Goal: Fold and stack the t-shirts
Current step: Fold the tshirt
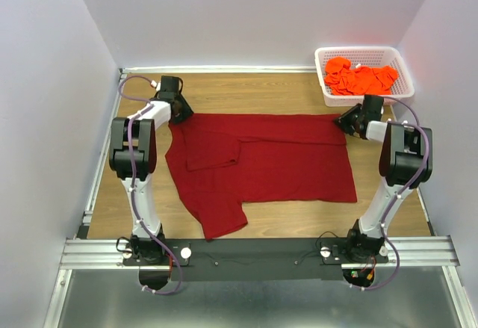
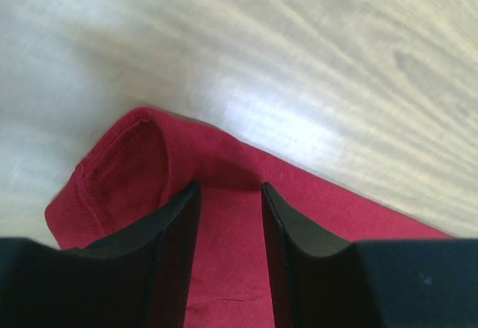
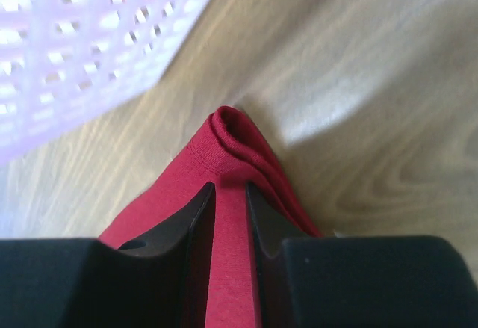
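Light: bright, even, overhead.
Glare: white sheen on table [image 2: 284,126], both wrist views.
Blur: basket [image 3: 82,51] soft, overexposed.
Shadows: short, soft, beside maroon t-shirt [image 3: 231,149] fold.

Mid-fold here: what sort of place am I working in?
Probably a lab test booth, not a home: plain white walls box in a wooden table, two arms are bolted to a metal rail, and the props are a maroon shirt and a basket of orange shirts.

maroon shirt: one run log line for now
left gripper: shut on maroon shirt far left corner | right gripper: shut on far right corner | orange shirts: in basket
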You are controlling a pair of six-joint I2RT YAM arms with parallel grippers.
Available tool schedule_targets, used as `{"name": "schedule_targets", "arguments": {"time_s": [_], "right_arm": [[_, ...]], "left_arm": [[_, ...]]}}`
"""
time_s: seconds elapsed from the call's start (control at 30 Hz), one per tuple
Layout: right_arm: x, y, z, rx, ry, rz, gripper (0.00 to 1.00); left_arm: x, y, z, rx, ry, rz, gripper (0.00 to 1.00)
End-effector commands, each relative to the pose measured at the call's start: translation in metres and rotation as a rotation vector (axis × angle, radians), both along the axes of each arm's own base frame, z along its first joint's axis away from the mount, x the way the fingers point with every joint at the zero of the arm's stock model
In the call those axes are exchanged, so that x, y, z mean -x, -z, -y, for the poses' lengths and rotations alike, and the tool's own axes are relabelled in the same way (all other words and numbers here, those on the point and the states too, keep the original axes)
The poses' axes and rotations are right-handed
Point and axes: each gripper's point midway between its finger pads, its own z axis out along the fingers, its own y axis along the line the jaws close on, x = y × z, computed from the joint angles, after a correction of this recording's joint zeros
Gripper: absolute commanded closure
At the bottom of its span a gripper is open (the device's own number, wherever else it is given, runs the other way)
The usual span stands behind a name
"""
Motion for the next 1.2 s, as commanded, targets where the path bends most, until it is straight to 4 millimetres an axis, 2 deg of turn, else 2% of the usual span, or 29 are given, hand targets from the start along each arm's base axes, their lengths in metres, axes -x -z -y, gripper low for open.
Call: {"name": "schedule_targets", "arguments": {"time_s": [0.0,0.1,0.13,0.2,0.23,0.27,0.3,0.33,0.4,0.43,0.47,0.5,0.53,0.57,0.6,0.63,0.67,0.7,0.73,0.8,0.83,0.9,0.93,1.03,1.17], "right_arm": [[0.005,0.034,0.025,0.034,0.086,-0.095,0.69],[-0.003,0.027,0.023,0.032,0.066,-0.073,0.69],[-0.004,0.024,0.023,0.035,0.058,-0.065,0.68],[-0.007,0.012,0.02,0.05,0.017,-0.036,0.66],[-0.007,-0.001,0.02,0.061,0.003,-0.009,0.65],[-0.005,-0.009,0.017,0.064,-0.02,0.005,0.62],[-0.003,-0.017,0.015,0.067,-0.03,0.017,0.6],[0.001,-0.032,0.013,0.077,-0.048,0.035,0.57],[0.009,-0.046,0.009,0.082,-0.07,0.042,0.49],[0.019,-0.058,0.006,0.088,-0.09,0.033,0.46],[0.025,-0.063,0.004,0.095,-0.103,0.03,0.41],[0.033,-0.067,-0.001,0.102,-0.121,0.021,0.39],[0.046,-0.067,-0.005,0.116,-0.149,-0.015,0.36],[0.056,-0.078,-0.008,0.145,-0.16,-0.009,0.31],[0.065,-0.08,-0.01,0.165,-0.172,-0.028,0.29],[0.083,-0.074,-0.012,0.19,-0.193,-0.088,0.26],[0.092,-0.083,-0.012,0.236,-0.189,-0.09,0.25],[0.106,-0.076,-0.011,0.251,-0.193,-0.13,0.24],[0.117,-0.075,-0.012,0.266,-0.199,-0.152,0.24],[0.141,-0.068,-0.014,0.281,-0.222,-0.204,0.23],[0.157,-0.07,-0.015,0.288,-0.231,-0.209,0.23],[0.17,-0.076,-0.015,0.303,-0.223,-0.197,0.23],[0.18,-0.072,-0.015,0.301,-0.226,-0.222,0.23],[0.19,-0.074,-0.015,0.312,-0.241,-0.227,0.23],[0.197,-0.074,-0.019,0.304,-0.256,-0.227,0.22]], "left_arm": [[-0.004,0.02,-0.008,-0.016,0.006,-0.07,0.53],[-0.026,0.005,-0.005,-0.003,0.018,-0.018,0.52],[-0.026,0.002,0.0,0.015,0.033,-0.015,0.5],[-0.032,-0.022,-0.001,0.012,0.033,0.035,0.42],[-0.032,-0.031,-0.002,0.007,0.03,0.052,0.38],[-0.031,-0.057,-0.007,-0.017,0.015,0.099,0.31],[-0.03,-0.069,-0.01,-0.025,0.006,0.124,0.28],[-0.022,-0.095,-0.013,-0.033,-0.009,0.165,0.23],[-0.007,-0.113,-0.023,-0.068,-0.064,0.186,0.18],[0.009,-0.126,-0.027,-0.077,-0.09,0.195,0.12],[0.019,-0.129,-0.031,-0.086,-0.114,0.186,0.09],[0.034,-0.125,-0.036,-0.104,-0.136,0.153,0.07],[0.053,-0.111,-0.038,-0.116,-0.139,0.104,0.06],[0.066,-0.121,-0.039,-0.119,-0.144,0.116,0.06],[0.081,-0.114,-0.038,-0.123,-0.14,0.085,0.06],[0.105,-0.106,-0.039,-0.128,-0.142,0.061,0.07],[0.118,-0.101,-0.038,-0.129,-0.143,0.044,0.07],[0.143,-0.079,-0.033,-0.131,-0.136,-0.023,0.09],[0.148,-0.086,-0.029,-0.123,-0.137,-0.015,0.09],[0.179,-0.069,-0.023,-0.129,-0.131,-0.08,0.1],[0.199,-0.06,-0.011,-0.141,-0.095,-0.125,0.1],[0.22,-0.049,-0.003,-0.162,-0.066,-0.179,0.11],[0.232,-0.039,0.005,-0.163,-0.052,-0.209,0.11],[0.254,-0.022,0.006,-0.152,-0.053,-0.265,0.13],[0.266,-0.009,0.003,-0.164,-0.062,-0.308,0.19]]}}
